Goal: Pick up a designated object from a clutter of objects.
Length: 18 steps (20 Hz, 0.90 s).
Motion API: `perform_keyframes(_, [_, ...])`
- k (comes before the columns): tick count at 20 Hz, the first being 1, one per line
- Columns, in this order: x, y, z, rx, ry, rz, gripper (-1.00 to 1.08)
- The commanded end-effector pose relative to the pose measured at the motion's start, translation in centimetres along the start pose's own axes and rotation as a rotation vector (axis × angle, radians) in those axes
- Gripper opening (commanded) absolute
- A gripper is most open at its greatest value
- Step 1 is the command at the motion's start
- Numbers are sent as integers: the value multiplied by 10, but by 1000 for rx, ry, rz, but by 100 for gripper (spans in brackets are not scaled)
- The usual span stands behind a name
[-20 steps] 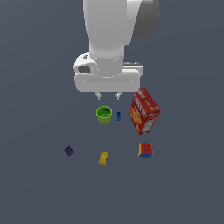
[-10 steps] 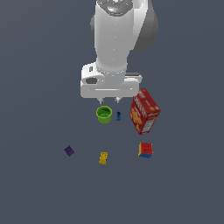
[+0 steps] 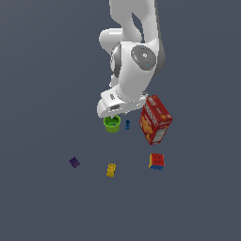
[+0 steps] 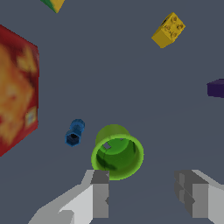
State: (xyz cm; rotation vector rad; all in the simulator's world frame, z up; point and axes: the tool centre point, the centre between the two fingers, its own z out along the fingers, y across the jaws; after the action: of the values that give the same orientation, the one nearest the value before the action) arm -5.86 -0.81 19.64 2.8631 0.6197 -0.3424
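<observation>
The hand [image 4: 146, 199] hangs with fingers spread just above the green cup [image 3: 112, 124], which stands on the desk [image 3: 42, 197] with the tiny blue piece [image 3: 127, 124] at its 3 o'clock in the exterior view, while the arm hides the cup's far rim there.

Green cup [image 3: 112, 123]: small, bright green, round, thick rim, hollow inside; stands upright, mouth up. Landmark for the rest. Tiny blue piece [image 3: 127, 124] just beside it, apart. Tall red cracker box [image 3: 155, 119] beyond the blue piece, tilted. Red-yellow-blue cube [image 3: 156, 161], small yellow block [image 3: 111, 170] and tiny purple block [image 3: 74, 162] lie well apart from the cup.
</observation>
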Motion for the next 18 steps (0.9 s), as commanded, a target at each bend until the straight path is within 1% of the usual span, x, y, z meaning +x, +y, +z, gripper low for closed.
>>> perform_keyframes(1, [-9,-11,26,-35,-54,-111,28])
perform_keyframes(5, [-23,-27,60,-77,-127,-271,28])
perform_keyframes(9, [-35,-39,84,-104,-182,-397,28])
perform_keyframes(13, [-45,-47,101,-120,-220,-486,28])
perform_keyframes(18, [-51,-53,110,-128,-243,-542,28])
